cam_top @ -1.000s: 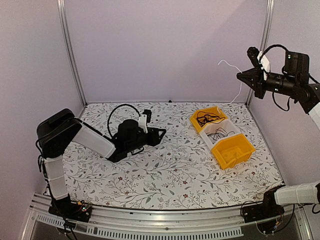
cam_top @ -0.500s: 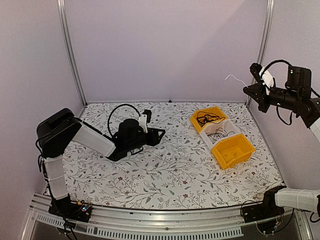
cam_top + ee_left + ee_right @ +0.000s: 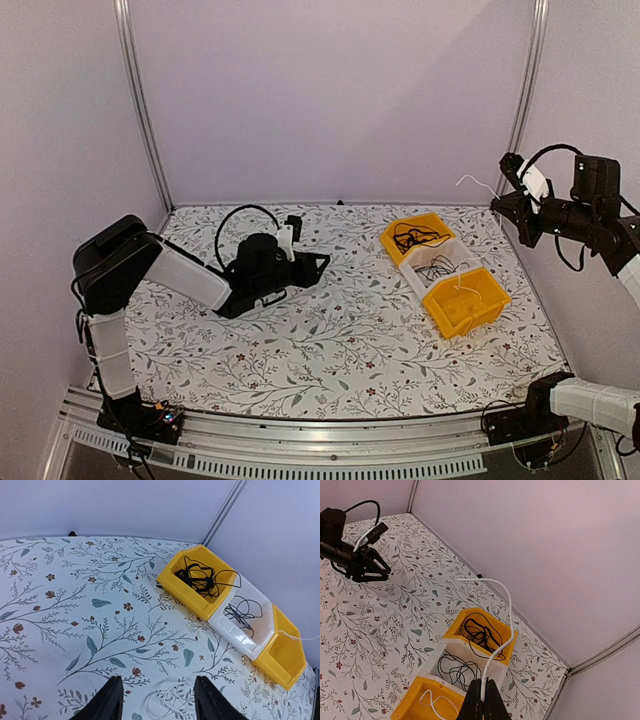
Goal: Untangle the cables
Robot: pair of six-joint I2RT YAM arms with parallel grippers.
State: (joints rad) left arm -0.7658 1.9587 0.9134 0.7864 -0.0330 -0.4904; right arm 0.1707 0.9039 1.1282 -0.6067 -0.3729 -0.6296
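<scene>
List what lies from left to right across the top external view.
Left arm's black fingers, far yellow plastic bin of black cables, white plastic bin, near yellow plastic bin, right arm's black fingers pinching a thin white cable.

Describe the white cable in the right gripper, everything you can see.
The white cable is thin, smooth and flexible. The right gripper pinches it partway along, in the air. One free end arches up and curls sideways; the other part drops into the nearer yellow bin, looping on its floor. No knots show.
</scene>
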